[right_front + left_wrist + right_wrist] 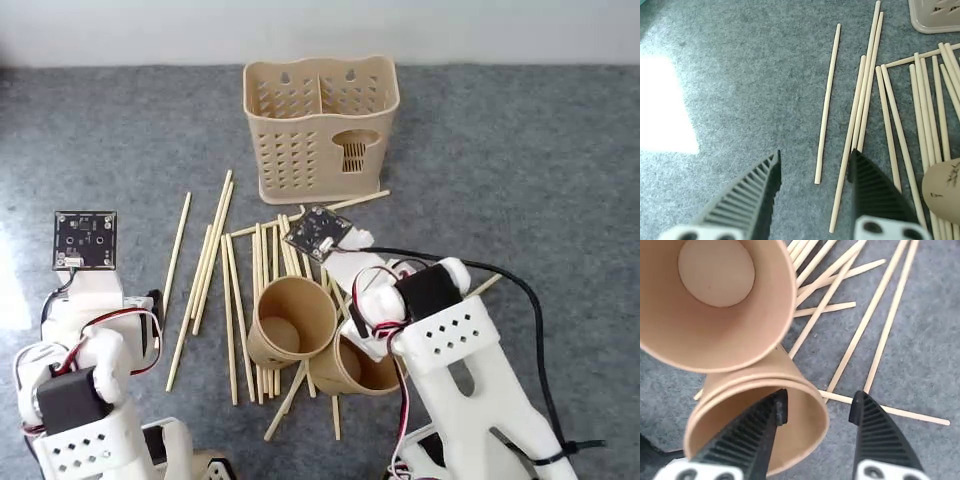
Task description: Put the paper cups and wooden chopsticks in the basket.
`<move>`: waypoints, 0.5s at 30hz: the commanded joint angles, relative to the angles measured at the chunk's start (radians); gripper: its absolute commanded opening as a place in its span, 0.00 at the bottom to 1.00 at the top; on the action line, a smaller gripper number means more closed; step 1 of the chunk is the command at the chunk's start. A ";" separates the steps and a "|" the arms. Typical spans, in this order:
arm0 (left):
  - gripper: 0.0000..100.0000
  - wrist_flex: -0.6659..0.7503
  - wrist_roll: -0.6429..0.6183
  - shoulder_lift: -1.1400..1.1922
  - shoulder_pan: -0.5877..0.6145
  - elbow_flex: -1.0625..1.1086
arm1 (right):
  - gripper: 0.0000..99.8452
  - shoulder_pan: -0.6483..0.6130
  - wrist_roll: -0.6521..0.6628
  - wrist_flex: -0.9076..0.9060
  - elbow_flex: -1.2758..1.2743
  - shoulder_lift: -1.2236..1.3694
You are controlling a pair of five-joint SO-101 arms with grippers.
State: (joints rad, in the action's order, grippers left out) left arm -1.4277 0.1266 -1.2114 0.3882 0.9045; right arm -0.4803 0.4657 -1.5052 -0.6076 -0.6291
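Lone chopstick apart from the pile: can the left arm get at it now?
Probably yes: the left gripper is open right by the lone chopstick, which lies apart with nothing on it.

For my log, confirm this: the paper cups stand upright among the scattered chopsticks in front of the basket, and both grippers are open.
Yes: the high view shows the paper cups standing upright. The rest holds too: they are among the scattered chopsticks in front of the basket, and the left gripper and right gripper are open.
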 commanded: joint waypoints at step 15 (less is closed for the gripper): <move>0.21 0.023 0.009 0.003 0.000 0.019 | 0.01 0.035 0.044 0.022 -0.011 -0.031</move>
State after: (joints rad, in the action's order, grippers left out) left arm -1.4277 0.1266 -1.2114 0.3882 0.9337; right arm -0.4695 0.5010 -1.4653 -0.6613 -0.6291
